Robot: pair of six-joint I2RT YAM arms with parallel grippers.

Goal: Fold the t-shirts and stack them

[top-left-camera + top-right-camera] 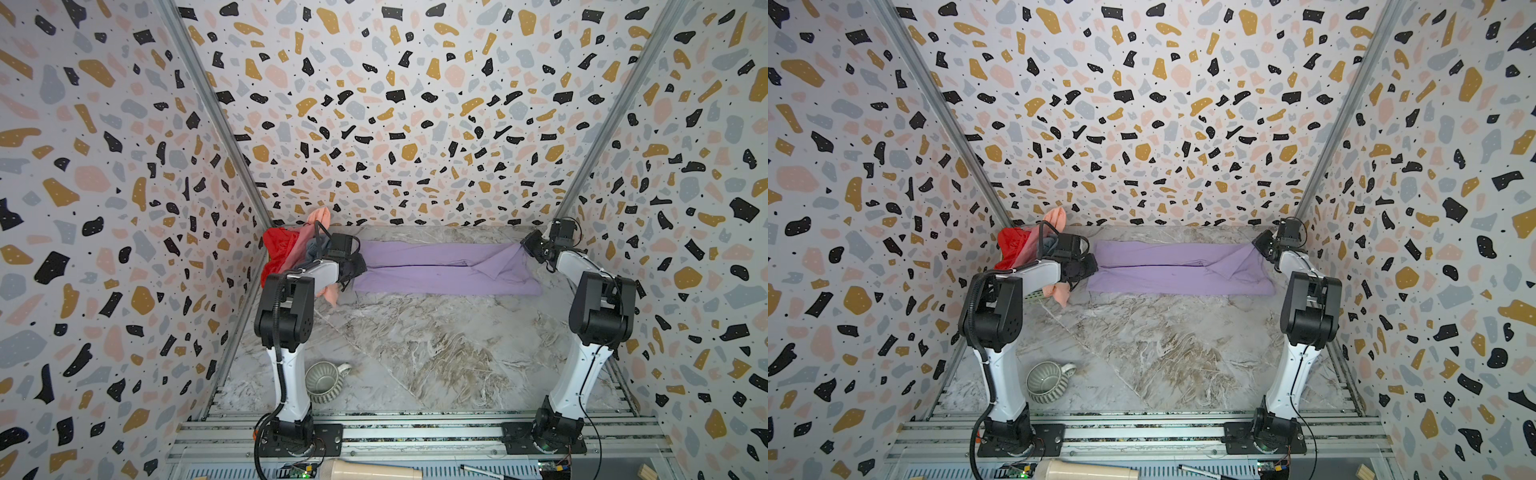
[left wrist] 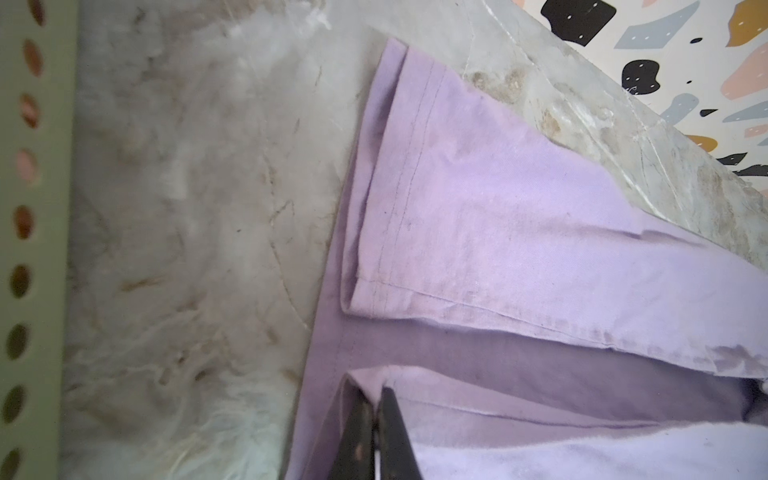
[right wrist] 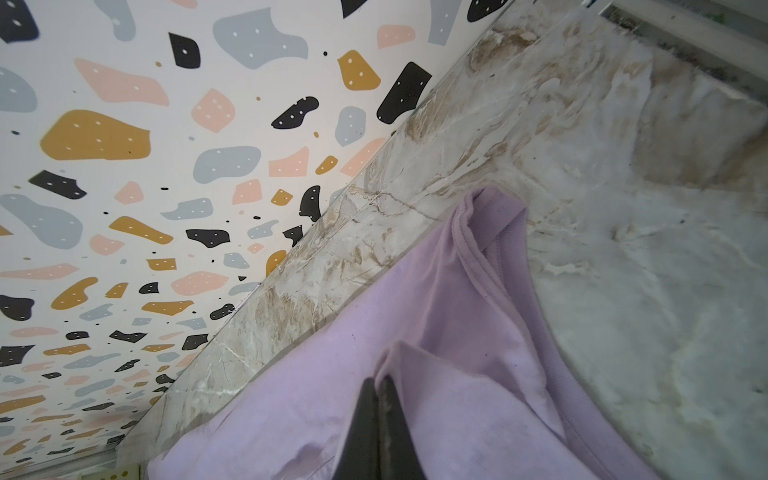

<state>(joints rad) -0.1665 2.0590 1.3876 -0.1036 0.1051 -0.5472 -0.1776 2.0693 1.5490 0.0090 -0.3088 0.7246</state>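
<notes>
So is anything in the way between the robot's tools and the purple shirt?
No, nothing visible. The left tool and the right tool are each shut on an end of the lilac t-shirt. The mug is well away from it.

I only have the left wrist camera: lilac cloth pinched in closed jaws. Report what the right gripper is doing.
Observer: The right gripper is shut on the lilac t-shirt, pinching a fold beside its neckline.
Operator: Tell me how the shirt lies between the arms.
Observer: In both top views it stretches as a long band across the far end of the table, sides folded in lengthwise.
Operator: Locate the other shirts.
Observer: The red t-shirt and the peach t-shirt are heaped in the far left corner.
</notes>
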